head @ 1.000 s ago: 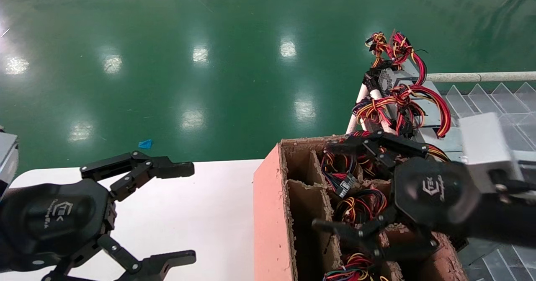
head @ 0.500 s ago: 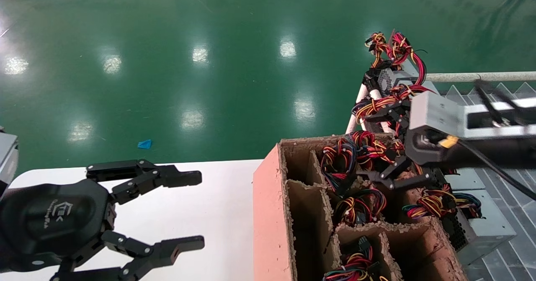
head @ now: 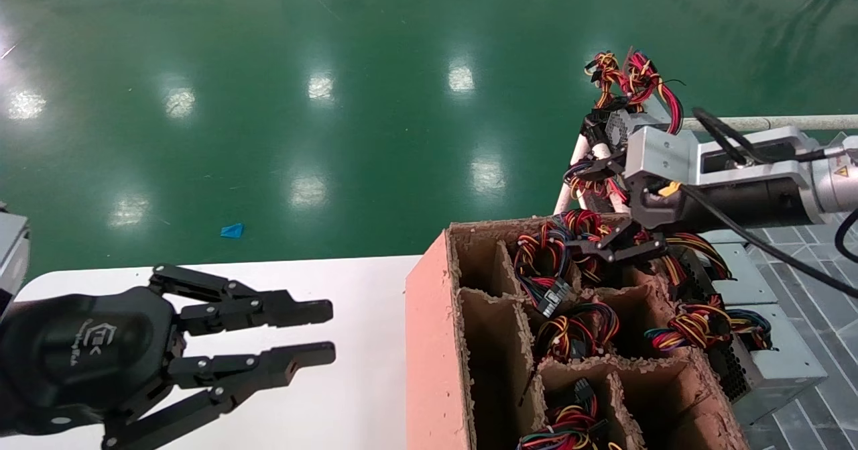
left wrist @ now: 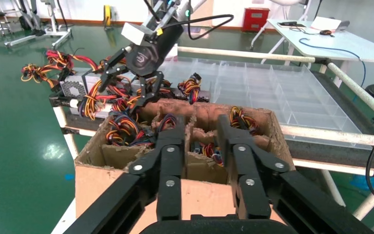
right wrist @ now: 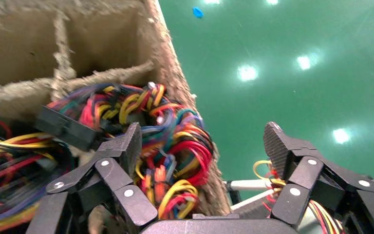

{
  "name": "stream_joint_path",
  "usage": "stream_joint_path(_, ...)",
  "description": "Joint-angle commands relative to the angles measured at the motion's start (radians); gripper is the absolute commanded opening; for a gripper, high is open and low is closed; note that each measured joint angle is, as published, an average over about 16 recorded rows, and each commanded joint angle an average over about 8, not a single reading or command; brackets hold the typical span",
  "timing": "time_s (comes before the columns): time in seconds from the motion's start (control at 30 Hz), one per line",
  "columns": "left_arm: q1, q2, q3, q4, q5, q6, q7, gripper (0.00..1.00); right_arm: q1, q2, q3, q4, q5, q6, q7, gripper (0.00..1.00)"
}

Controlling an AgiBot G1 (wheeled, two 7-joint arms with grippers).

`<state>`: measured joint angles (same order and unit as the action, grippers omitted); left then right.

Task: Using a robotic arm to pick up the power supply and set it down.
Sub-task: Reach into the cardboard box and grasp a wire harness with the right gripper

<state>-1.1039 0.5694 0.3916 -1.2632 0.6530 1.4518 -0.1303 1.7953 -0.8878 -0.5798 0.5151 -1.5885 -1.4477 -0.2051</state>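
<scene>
Several power supplies stand in a pink cardboard carton [head: 429, 343]; mostly their tied wire bundles show. My right gripper [head: 596, 210] hangs open at the carton's far edge. In the right wrist view its wide-spread fingers [right wrist: 126, 146] straddle one red, yellow and blue wire bundle [right wrist: 170, 146] and the carton's frayed wall, gripping nothing. That bundle [head: 553, 245] belongs to the power supply in the far compartment, whose metal body is hidden. The left wrist view shows the right gripper [left wrist: 126, 90] from afar. My left gripper [head: 330, 332] is over the white table, fingers a narrow gap apart, empty.
A grey power supply [head: 781, 363] with a vent face lies right of the carton; more with long red cables [head: 637, 94] sit behind it. A clear divided tray [left wrist: 272, 92] and a white pipe rail [head: 757, 123] are at the right. White table [head: 362, 289] lies left of the carton.
My right arm swung from the carton's near compartments to its far edge, still open. My left gripper's fingers narrowed from wide apart to a small gap.
</scene>
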Motion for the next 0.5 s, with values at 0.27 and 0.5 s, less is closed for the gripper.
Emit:
stream_joint_path(0.27, 0.0, 0.0, 0.0, 0.0, 0.0, 0.0, 0.0, 0.0, 0.068, -0.044, -0.019, -0.159, -0.037, 0.014, -0.104, 0.0)
stream_joint_path(0.5, 0.0, 0.0, 0.0, 0.0, 0.0, 0.0, 0.0, 0.0, 0.102, -0.065, -0.031, -0.236, -0.058, 0.019, -0.156, 0.0)
